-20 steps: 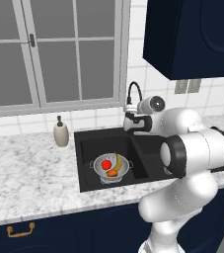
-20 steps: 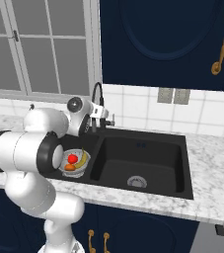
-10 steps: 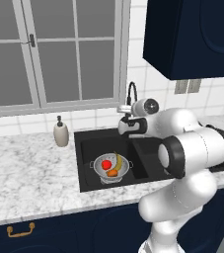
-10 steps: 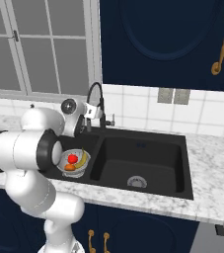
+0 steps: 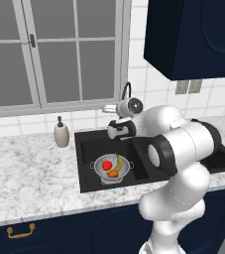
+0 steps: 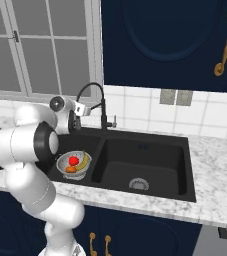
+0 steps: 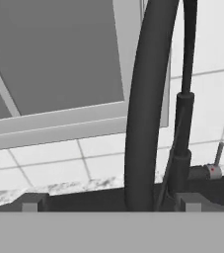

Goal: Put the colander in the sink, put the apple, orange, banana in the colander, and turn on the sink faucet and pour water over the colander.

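A marbled counter [image 5: 29, 178] holds a black sink [image 6: 155, 150], frame centre, beneath a window [image 5: 54, 54]. The tool [image 7: 108, 205], fingers apart, faces the sink faucet [image 7: 148, 108]. No writing is legible.

Wall: white square tiles [image 5: 153, 79] are laid behind the counter; a double grey outlet plate [image 6: 176, 97] is set into them.
Window: a grey-framed, multi-pane window [image 5: 54, 54] is fitted above the counter; its sill [image 7: 54, 126] is seen close up in the hand view.
Counter: a white-grey marbled top [image 5: 29, 173] is carried on navy base cabinets [image 5: 59, 230] with brass handles [image 5: 21, 230].
Upper cabinets: navy doors [image 6: 170, 42] are hung at the right; a brass handle [image 6: 224, 40] is mounted there.
Soap dispenser: a beige bottle [image 5: 61, 132] is stood on the counter below the window.
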